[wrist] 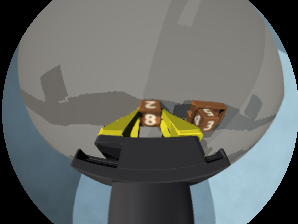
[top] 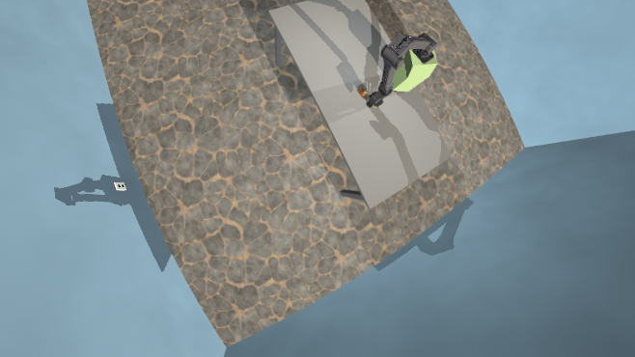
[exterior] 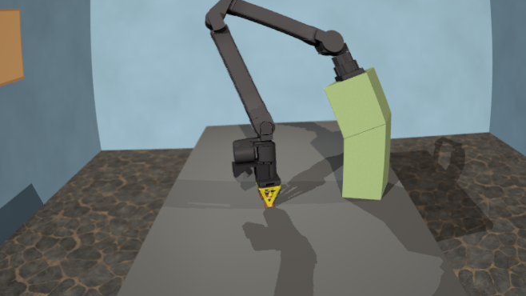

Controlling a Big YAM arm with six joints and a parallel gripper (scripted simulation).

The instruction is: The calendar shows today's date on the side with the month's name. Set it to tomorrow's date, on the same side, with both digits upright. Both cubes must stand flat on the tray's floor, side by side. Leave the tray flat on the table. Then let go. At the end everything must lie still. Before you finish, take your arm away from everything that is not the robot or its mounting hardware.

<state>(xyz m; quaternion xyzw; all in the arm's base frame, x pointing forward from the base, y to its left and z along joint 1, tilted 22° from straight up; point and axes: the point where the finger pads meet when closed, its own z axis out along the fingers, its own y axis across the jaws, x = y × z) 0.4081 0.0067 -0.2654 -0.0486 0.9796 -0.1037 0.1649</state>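
In the wrist view my gripper with yellow fingers is shut on a small brown digit cube; white digits show on its faces, one reads 8 and another looks like 2. A second brown cube showing a 3 sits just to the right, inside what looks like the brown tray, apart from the held cube. In the exterior view the gripper points straight down with the cube at its tip, at or just above the table. In the top view the cubes and tray are tiny beside the gripper. The month's name is not readable.
A tall light-green block carrying the arm's base stands at the right edge of the grey table. A stone-patterned floor surrounds the table.
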